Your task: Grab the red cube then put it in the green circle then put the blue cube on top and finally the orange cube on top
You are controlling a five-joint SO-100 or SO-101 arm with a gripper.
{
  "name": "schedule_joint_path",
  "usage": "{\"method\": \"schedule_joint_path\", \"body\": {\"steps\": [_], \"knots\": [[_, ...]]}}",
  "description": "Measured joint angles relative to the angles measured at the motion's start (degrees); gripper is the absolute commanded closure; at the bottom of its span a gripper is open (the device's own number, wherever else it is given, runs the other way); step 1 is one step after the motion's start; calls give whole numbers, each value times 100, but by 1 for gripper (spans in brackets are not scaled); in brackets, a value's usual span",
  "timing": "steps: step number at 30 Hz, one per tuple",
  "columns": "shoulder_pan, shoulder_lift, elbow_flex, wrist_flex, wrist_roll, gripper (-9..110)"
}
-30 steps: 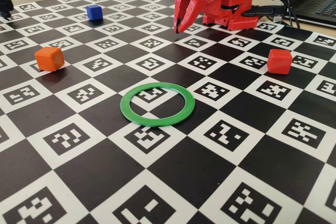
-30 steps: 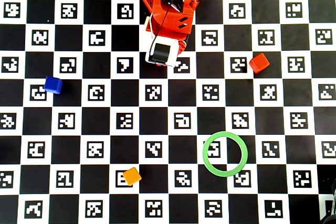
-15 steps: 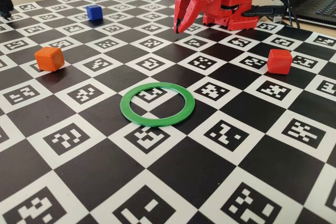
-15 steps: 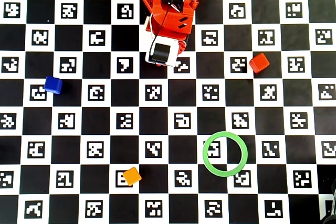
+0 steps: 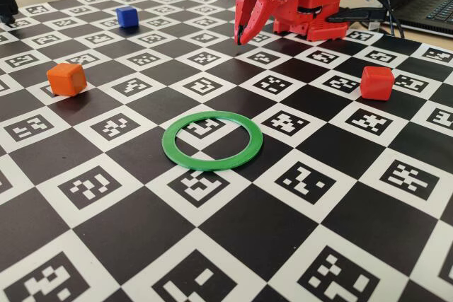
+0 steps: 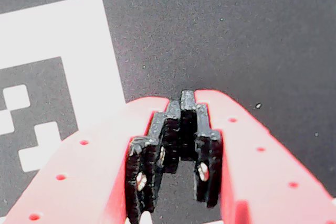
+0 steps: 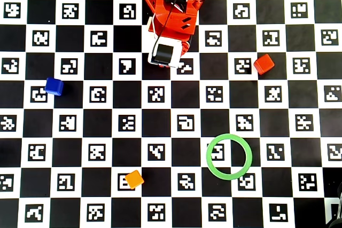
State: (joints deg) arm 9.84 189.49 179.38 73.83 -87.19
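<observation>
Since nothing's stacked yet, I'm on step one: my gripper (image 5: 244,37) is closed and empty.
The red cube (image 5: 376,82) sits well apart from the green circle (image 5: 212,140); I'd open up and reach there.

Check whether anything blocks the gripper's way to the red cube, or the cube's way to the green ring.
Nothing visible does. In the overhead view only bare checkered mat lies between the gripper and the red cube, and between that cube and the green ring. The blue cube and orange cube sit well off both paths.
</observation>
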Motion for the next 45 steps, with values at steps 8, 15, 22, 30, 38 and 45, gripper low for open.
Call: {"method": "schedule_joint_path", "body": {"steps": [8,15,22,30,38,45], "knots": [[0,0,0,0,0,106],[0,0,0,0,0,106],[0,0,0,0,0,106],[0,0,0,0,0,106],[0,0,0,0,-9,106],[0,0,0,0,352,106]]}}
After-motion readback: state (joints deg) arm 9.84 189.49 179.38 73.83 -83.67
